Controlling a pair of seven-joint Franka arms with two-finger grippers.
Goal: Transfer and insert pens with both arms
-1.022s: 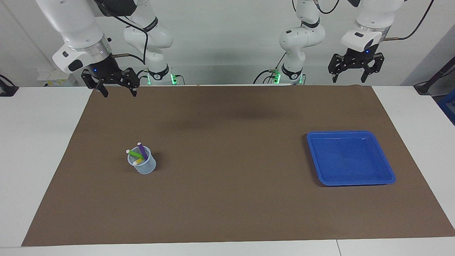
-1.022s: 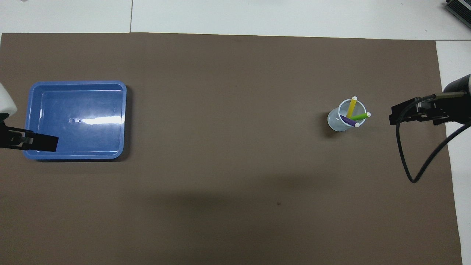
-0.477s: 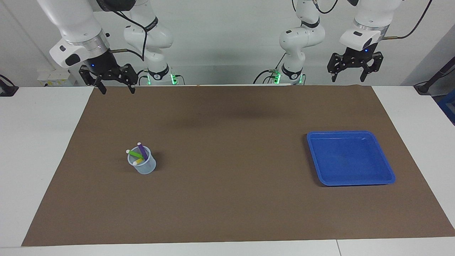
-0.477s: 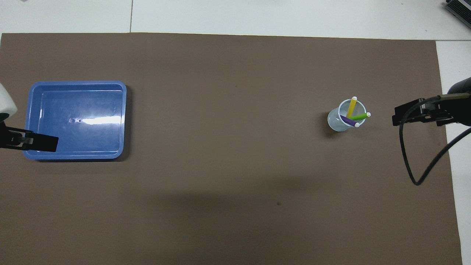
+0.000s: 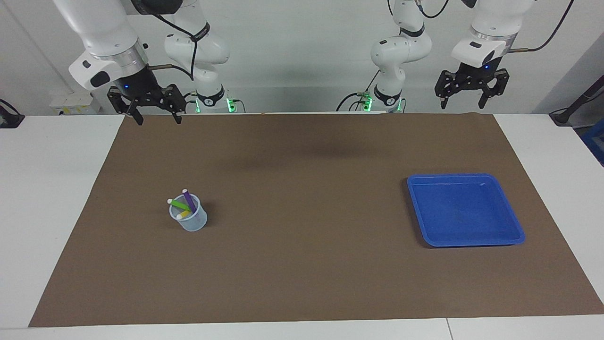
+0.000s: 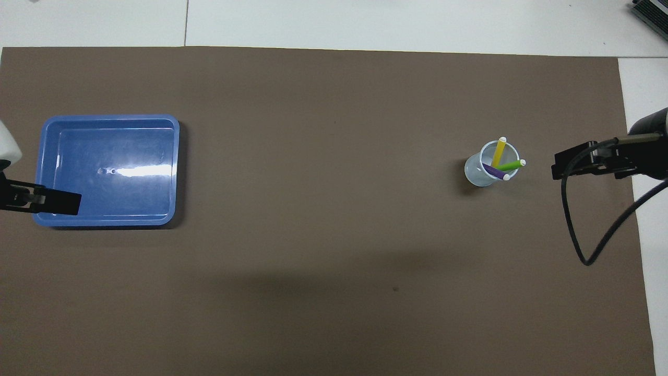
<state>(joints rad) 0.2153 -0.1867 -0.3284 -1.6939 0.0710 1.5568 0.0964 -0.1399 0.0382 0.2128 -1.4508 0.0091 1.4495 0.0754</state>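
Three pens stand tilted in a small translucent cup [image 5: 190, 222] on the brown mat: purple [image 5: 189, 200], green [image 5: 178, 204] and yellow [image 5: 185, 214]. In the overhead view the cup [image 6: 475, 173] holds the yellow [image 6: 499, 151], green [image 6: 510, 166] and purple [image 6: 493, 171] pens. My right gripper [image 5: 158, 121] hangs open and empty over the mat's robot-side edge, well apart from the cup; it also shows in the overhead view [image 6: 561, 168]. My left gripper [image 5: 462, 105] hangs open and empty over the mat's edge at the left arm's end, and in the overhead view [image 6: 57, 202].
An empty blue tray [image 5: 472, 175] lies on the mat toward the left arm's end; it also shows in the overhead view [image 6: 109, 117]. The brown mat [image 5: 302, 189] covers most of the white table. A black cable [image 6: 579, 245] loops from the right wrist.
The right gripper rose a little and shifted slightly sideways over the mat's edge. The left gripper, the cup and the pens have not visibly moved.
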